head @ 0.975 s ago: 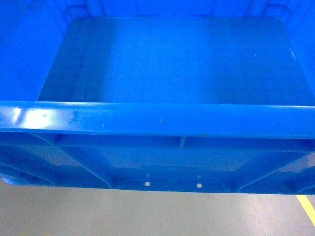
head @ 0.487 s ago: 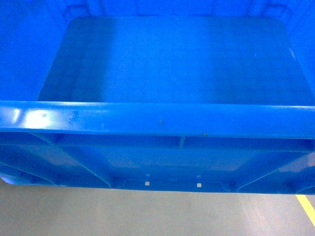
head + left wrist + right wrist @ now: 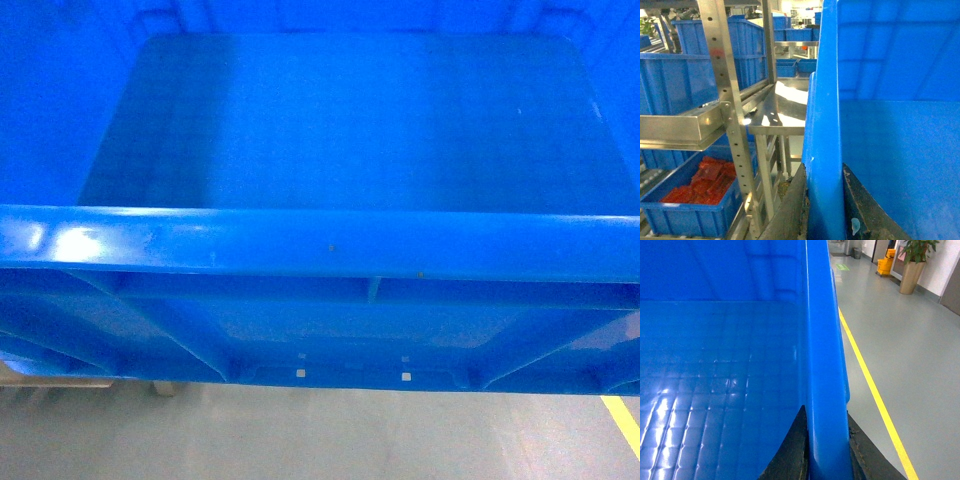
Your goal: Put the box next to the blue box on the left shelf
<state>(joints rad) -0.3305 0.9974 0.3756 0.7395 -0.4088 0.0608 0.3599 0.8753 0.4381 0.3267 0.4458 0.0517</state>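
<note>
My left hand (image 3: 824, 220) is closed on the left wall of the box (image 3: 340, 150), one finger (image 3: 790, 210) outside and one inside. My right hand (image 3: 826, 455) holds the right wall the same way, the rim between its fingers. The box fills the head view; its near rim runs from 9 to 3 o'clock, the grey floor (image 3: 320, 435) below it. In the left wrist view, at 9 o'clock beyond the box, a metal shelf rack (image 3: 725, 110) carries blue crates (image 3: 675, 82); the lowest crate (image 3: 690, 200) holds red parts. In the right wrist view, a yellow line (image 3: 875, 395) runs toward 12 o'clock, and a potted plant (image 3: 915, 262) stands to the right of it.
</note>
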